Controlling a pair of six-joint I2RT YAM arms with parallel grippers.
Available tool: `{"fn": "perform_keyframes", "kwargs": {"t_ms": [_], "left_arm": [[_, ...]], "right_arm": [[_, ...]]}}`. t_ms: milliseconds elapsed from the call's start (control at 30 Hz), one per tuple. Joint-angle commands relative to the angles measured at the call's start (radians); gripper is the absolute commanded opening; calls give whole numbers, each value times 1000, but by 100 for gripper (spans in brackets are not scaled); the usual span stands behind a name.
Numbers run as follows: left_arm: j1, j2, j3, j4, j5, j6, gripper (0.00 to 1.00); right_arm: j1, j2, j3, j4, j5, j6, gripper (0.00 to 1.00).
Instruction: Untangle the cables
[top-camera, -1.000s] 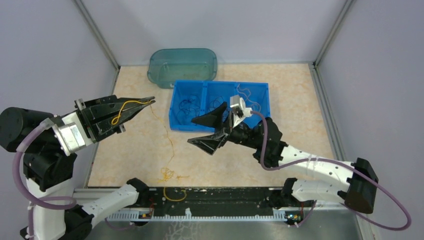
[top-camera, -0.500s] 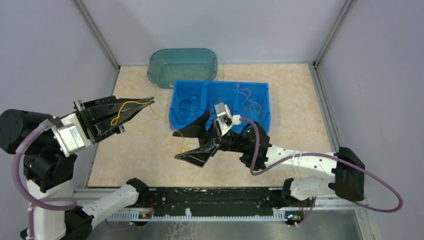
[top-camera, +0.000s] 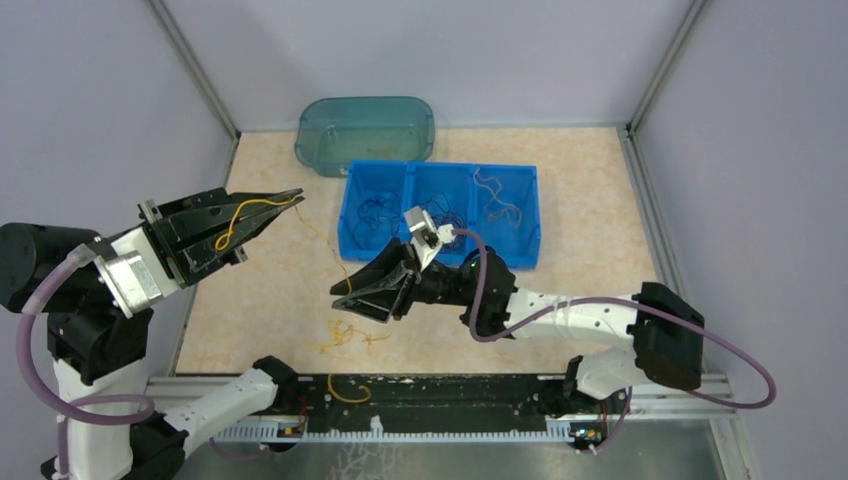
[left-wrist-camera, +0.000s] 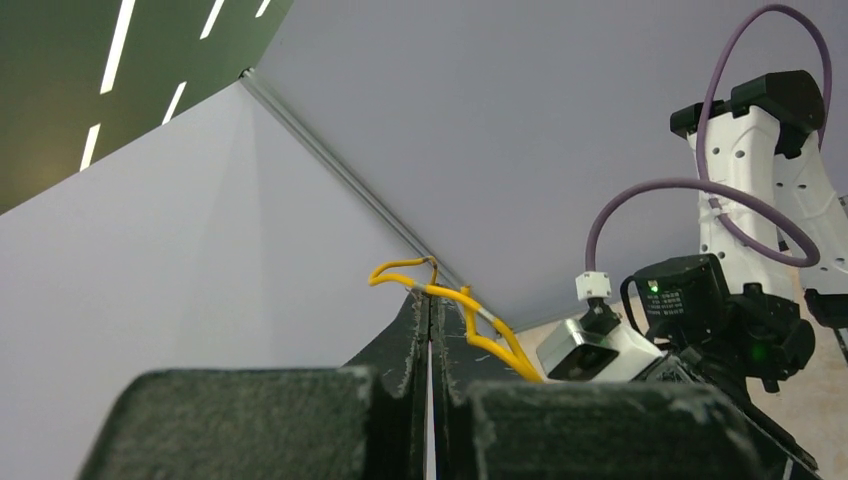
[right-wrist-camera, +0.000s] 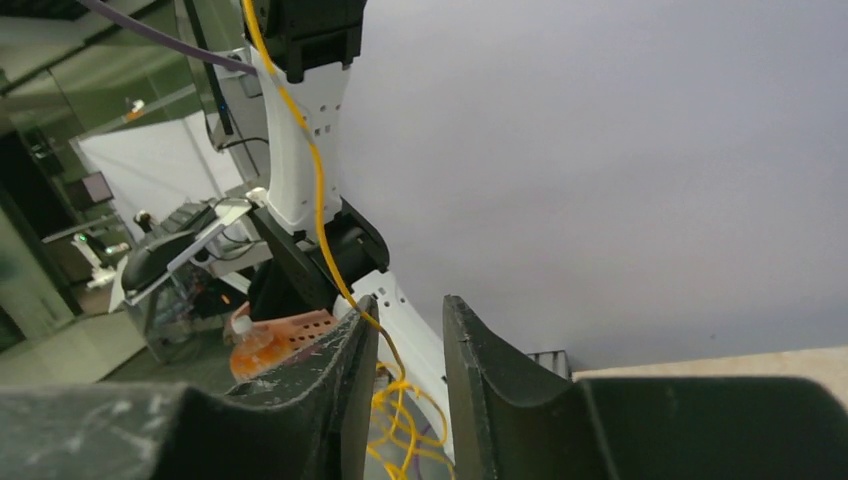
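My left gripper (top-camera: 295, 197) (left-wrist-camera: 431, 295) is raised at the left, shut on a yellow cable (top-camera: 236, 217) (left-wrist-camera: 480, 320) that loops over its fingers. From its tip a strand slopes down to a yellow clump (top-camera: 345, 335) in the air. My right gripper (top-camera: 342, 300) (right-wrist-camera: 410, 305) has reached left to that strand. Its jaws stand narrowly apart, and the yellow strand (right-wrist-camera: 318, 200) runs between them along the left finger. The clump (right-wrist-camera: 400, 420) hangs below. Another yellow loop (top-camera: 350, 390) hangs over the front rail.
A blue three-compartment bin (top-camera: 440, 166) sits behind the right gripper, holding blue wires (top-camera: 378, 212), dark wires (top-camera: 440, 215) and orange wires (top-camera: 498, 205). A teal tub (top-camera: 365, 130) stands at the back. Grey walls close both sides.
My right arm swung left and forward from the bin to the hanging strand, and its jaws narrowed around it. The yellow clump shifted in the air. The left gripper stayed shut on the cable.
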Motion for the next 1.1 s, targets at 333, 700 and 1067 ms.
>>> {"fn": "perform_keyframes", "kwargs": {"t_ms": [333, 700, 1067], "left_arm": [[14, 7, -4, 63, 7, -11, 1], [21, 4, -11, 65, 8, -13, 1], [27, 11, -9, 82, 25, -31, 2]], "right_arm": [[58, 104, -37, 174, 62, 70, 33], [58, -34, -84, 95, 156, -52, 61], [58, -124, -38, -137, 341, -255, 64]]}}
